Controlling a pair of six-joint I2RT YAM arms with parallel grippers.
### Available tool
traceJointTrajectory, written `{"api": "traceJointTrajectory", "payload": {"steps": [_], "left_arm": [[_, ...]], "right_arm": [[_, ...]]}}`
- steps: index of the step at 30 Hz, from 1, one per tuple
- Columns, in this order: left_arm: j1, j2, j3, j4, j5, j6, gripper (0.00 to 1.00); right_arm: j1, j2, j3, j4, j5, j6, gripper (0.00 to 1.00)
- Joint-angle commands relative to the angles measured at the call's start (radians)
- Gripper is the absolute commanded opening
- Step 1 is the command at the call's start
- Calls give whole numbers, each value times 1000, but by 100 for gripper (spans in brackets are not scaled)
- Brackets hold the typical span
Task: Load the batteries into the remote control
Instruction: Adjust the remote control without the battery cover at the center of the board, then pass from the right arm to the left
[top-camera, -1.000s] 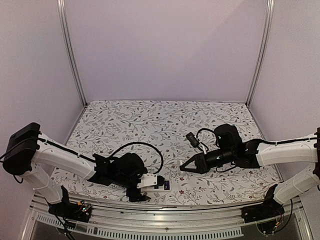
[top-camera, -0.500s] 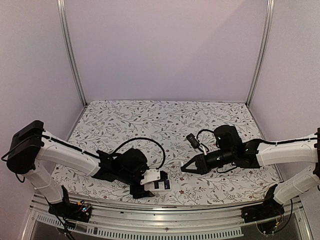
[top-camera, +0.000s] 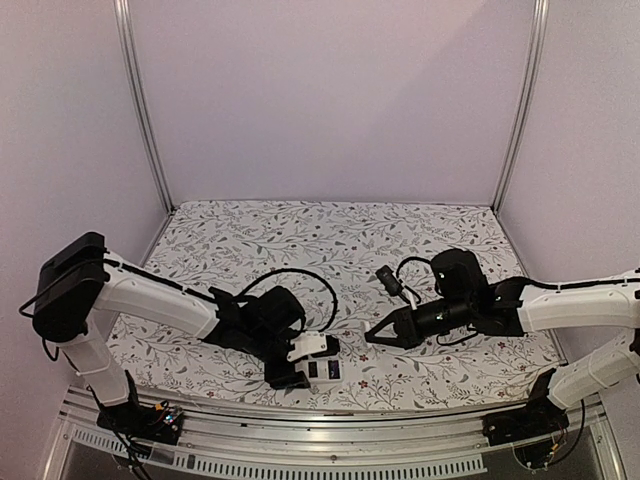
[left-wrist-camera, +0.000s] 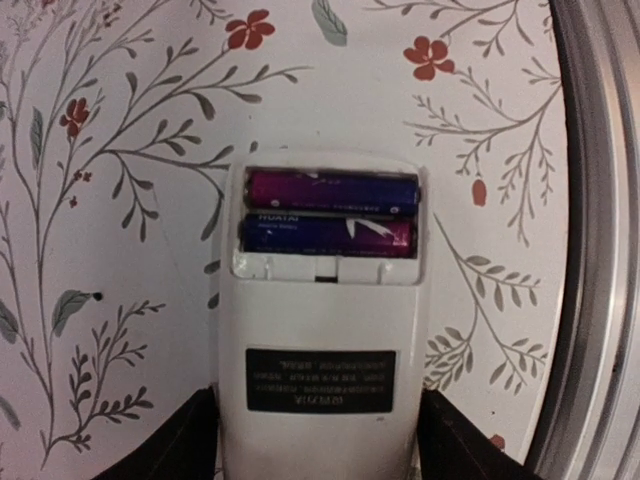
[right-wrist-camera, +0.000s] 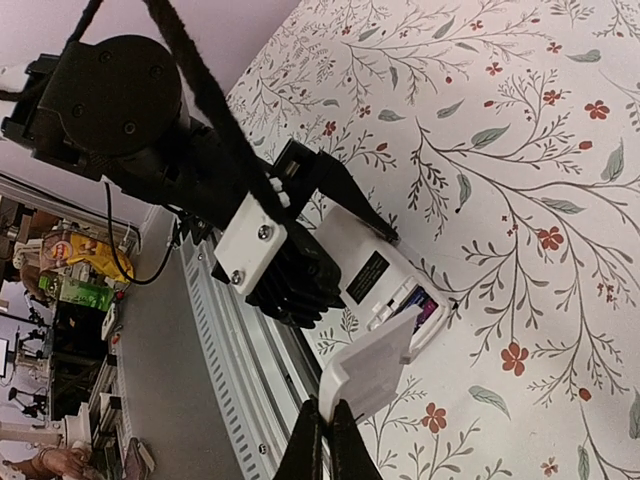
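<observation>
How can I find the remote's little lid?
Look at the front edge of the flowery table, where the left pincer grips the white remote, back side up. Just beside it, the right pincer pinches a small flat white lid; unlike the remote, it is plain, with no batteries or black label.

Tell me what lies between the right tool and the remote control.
A flat white cover, pinched in the right tool, fills the gap toward the remote control; the right wrist view shows it.
</observation>
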Motion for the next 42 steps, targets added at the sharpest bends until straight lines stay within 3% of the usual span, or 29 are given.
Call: {"api": "traceJointTrajectory", "payload": {"steps": [1, 3, 7, 13, 18, 22, 26, 38, 42], "left_arm": [[3, -12, 3, -77, 38, -3, 61], [3, -17, 10, -88, 49, -11, 55], [-2, -27, 15, -103, 68, -22, 54], [10, -124, -9, 2, 26, -64, 78], [30, -334, -80, 194, 68, -89, 80], [36, -502, -156, 435, 211, -144, 78], [35, -578, -165, 563, 271, -239, 70], [18, -459, -14, 509, 354, -335, 66], [7, -434, 17, 507, 395, -351, 56]], "right_arm": [[-5, -20, 17, -24, 16, -20, 0], [-5, -20, 17, -23, 17, -23, 0], [-5, -22, 19, -25, 15, -25, 0], [-4, -34, 46, -32, -42, -61, 0], [-3, -61, 115, -49, -177, -166, 0], [3, -94, 150, -25, -300, -285, 0], [18, -84, 216, -46, -380, -401, 0], [41, -15, 303, -23, -471, -540, 0], [41, -12, 305, -25, -464, -543, 0]]}}
